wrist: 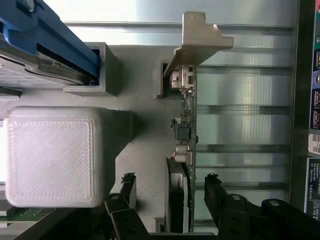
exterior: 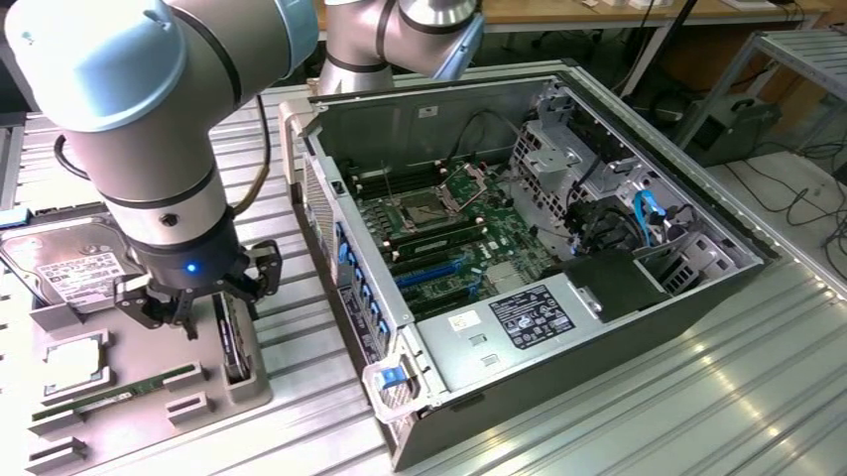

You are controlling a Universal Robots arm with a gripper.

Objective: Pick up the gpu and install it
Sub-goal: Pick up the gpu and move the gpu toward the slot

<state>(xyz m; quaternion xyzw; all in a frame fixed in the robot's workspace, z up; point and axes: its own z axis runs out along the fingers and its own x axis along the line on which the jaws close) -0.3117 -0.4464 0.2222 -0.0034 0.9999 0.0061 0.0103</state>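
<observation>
The gpu (exterior: 236, 345) stands on edge in a slot of the grey holder tray (exterior: 159, 421) at the exterior view's left. In the wrist view the gpu (wrist: 186, 125) shows as a thin green board edge with a black shroud and a silver bracket (wrist: 200, 40) at its far end. My gripper (exterior: 212, 305) hangs just above the card, open. One black finger stands on either side of the card's shroud end in the wrist view, the gripper (wrist: 171, 189) straddling it without touching.
The open computer case (exterior: 688, 297) lies on the exterior view's right, its motherboard (exterior: 437, 233) with blue slots (exterior: 426, 275) exposed. The tray also holds a hard drive (exterior: 66, 263), a CPU (exterior: 73, 362) and a RAM stick (exterior: 126, 392). A white block (wrist: 52, 155) sits beside the gripper.
</observation>
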